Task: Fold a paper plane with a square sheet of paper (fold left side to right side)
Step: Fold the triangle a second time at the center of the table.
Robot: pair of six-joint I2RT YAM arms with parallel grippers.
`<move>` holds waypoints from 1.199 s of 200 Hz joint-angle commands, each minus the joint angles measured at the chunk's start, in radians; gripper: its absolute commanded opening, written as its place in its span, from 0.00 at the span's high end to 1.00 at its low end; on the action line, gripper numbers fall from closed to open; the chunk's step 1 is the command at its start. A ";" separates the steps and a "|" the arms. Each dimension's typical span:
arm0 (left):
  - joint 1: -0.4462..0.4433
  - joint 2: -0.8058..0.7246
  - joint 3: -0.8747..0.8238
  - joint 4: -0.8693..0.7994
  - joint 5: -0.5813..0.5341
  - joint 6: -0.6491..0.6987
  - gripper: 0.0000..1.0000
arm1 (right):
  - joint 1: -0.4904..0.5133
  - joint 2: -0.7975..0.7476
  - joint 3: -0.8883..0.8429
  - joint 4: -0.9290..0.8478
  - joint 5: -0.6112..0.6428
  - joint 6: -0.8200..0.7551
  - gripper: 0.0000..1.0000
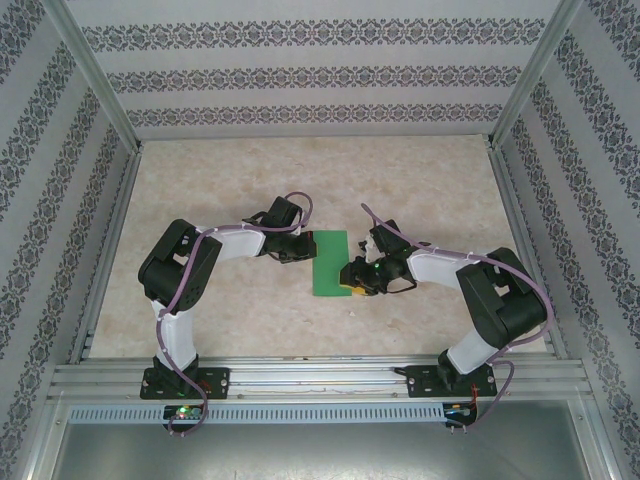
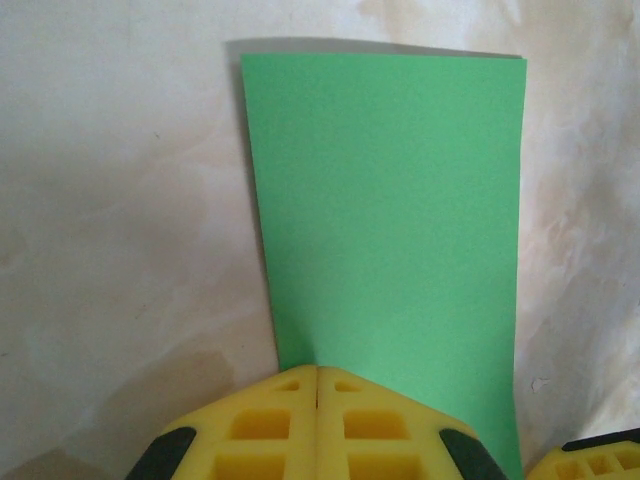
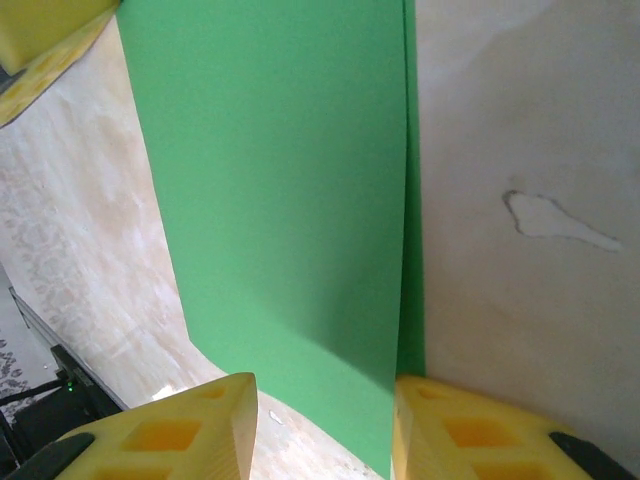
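The square sheet of paper (image 1: 330, 263) lies on the table doubled into a narrow bright green rectangle. My left gripper (image 1: 305, 250) is shut, and its yellow fingertips (image 2: 317, 368) rest at the paper's (image 2: 390, 210) far left corner. My right gripper (image 1: 352, 278) stands open at the paper's near right end. In the right wrist view the upper layer (image 3: 280, 180) bows up between the fingers of my right gripper (image 3: 325, 385), and a strip of the lower layer (image 3: 410, 250) shows beside the right finger (image 3: 470, 430). Nothing is clamped.
The beige marbled tabletop (image 1: 420, 190) is ringed by an aluminium frame (image 1: 310, 375) and patterned walls. Both arms bend in toward the middle, their fingertips close together over the paper. A pale scuff (image 3: 555, 220) marks the table right of the sheet.
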State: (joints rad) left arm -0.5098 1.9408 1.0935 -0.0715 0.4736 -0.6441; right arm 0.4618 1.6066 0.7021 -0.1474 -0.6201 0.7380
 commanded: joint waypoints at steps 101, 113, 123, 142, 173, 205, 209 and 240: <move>-0.012 0.037 0.002 -0.088 -0.027 0.003 1.00 | -0.089 0.137 0.153 0.057 -0.064 -0.058 0.61; -0.012 0.037 0.004 -0.085 -0.023 0.001 1.00 | -0.098 0.152 0.164 0.056 -0.067 -0.064 0.62; -0.012 0.037 0.004 -0.085 -0.021 0.001 1.00 | -0.105 0.164 0.171 0.056 -0.070 -0.068 0.63; -0.013 0.032 0.006 -0.085 -0.020 0.003 1.00 | -0.119 0.182 0.180 0.055 -0.073 -0.077 0.66; -0.013 0.013 0.020 -0.085 -0.011 0.018 0.97 | -0.127 0.194 0.191 0.051 -0.087 -0.083 0.75; -0.012 -0.038 0.050 -0.102 -0.017 0.051 0.87 | -0.136 0.186 0.197 0.028 -0.098 -0.088 0.90; -0.013 -0.046 0.054 -0.106 -0.020 0.058 0.85 | -0.137 0.184 0.198 0.024 -0.100 -0.088 0.92; -0.012 -0.145 0.039 -0.122 -0.050 0.106 0.70 | -0.138 0.167 0.200 -0.008 -0.110 -0.078 0.98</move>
State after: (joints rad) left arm -0.5110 1.9064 1.1244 -0.1448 0.4576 -0.5999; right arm 0.3355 1.7905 0.8822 -0.1116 -0.7021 0.6659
